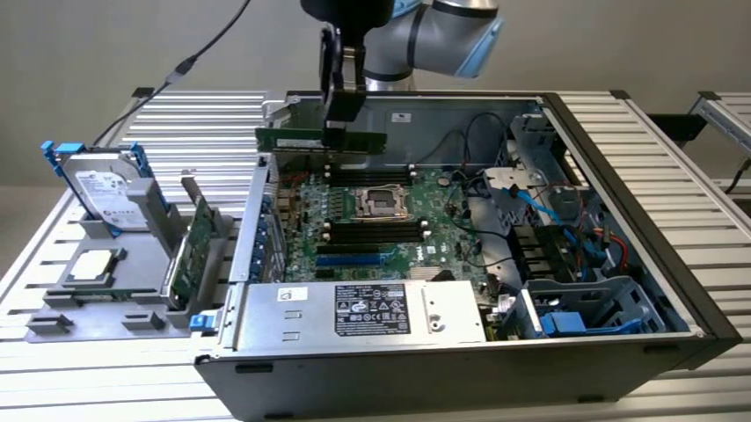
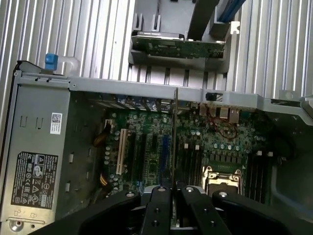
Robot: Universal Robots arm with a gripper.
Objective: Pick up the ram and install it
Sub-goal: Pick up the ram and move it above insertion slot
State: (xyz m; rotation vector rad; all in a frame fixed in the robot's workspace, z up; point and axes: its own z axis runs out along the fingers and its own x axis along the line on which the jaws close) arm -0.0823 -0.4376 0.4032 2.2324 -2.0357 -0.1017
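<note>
Holding the ram (image 1: 288, 138), the hand (image 1: 337, 130) (closed tight on it) hangs above the open case's (image 1: 695, 318) motherboard (image 1: 352, 189).

The table (image 1: 70, 396) is shiny ribbed metal, and the computer case (image 1: 470, 387) is smooth, dull grey metal. The near box (image 1: 452, 308) is bare shiny metal with a paper sticker (image 1: 369, 309), and the motherboard (image 1: 352, 220) is a green board rough with slots and chips. The gripper (image 1: 337, 132) looks matt black, the ram (image 1: 299, 138) smooth dark green, and the hard drive (image 1: 104, 189) on the exterior view's left has a shiny metal top and blue plastic rails (image 1: 49, 167).
</note>
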